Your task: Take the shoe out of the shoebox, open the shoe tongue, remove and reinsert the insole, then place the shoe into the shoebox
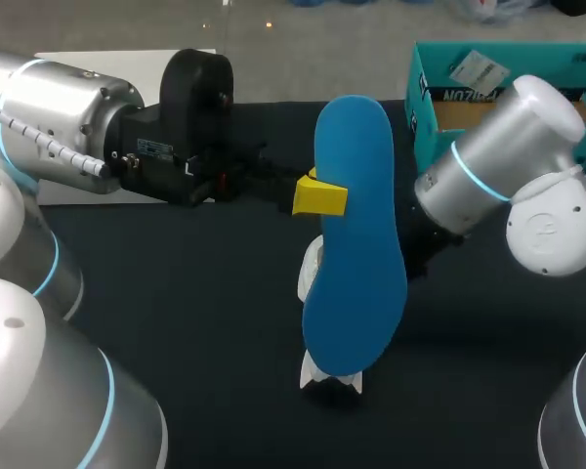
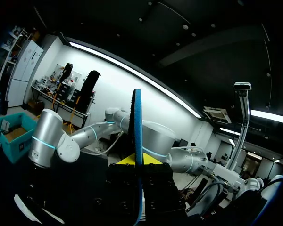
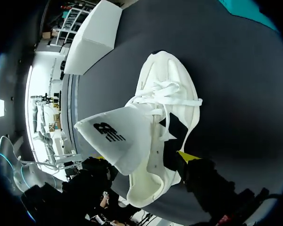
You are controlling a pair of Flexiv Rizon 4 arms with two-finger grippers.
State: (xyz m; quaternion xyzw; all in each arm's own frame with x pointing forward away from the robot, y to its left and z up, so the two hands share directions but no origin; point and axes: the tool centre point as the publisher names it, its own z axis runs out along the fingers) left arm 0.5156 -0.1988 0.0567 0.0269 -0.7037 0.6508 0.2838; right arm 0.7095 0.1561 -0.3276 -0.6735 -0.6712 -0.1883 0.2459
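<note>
A blue insole [image 1: 355, 234] hangs upright above the table, and my left gripper [image 1: 319, 195] is shut on its edge. In the left wrist view the insole [image 2: 137, 141] shows edge-on between the left gripper's [image 2: 137, 162] fingers. Under it a white shoe [image 1: 315, 278] lies on the dark mat. In the right wrist view the shoe [image 3: 165, 94] has its tongue [image 3: 118, 136] folded up and out. My right gripper [image 3: 179, 143] sits at the shoe's side wall beside the opening, fingers apart. In the head view the insole hides it. The teal shoebox [image 1: 425, 93] stands at the back right.
A white box lid [image 3: 92, 40] lies at the mat's far left corner, also seen behind my left arm [image 1: 68, 107]. My right arm [image 1: 513, 166] crosses in front of the shoebox. Bare dark mat [image 1: 195, 293] stretches left of the shoe.
</note>
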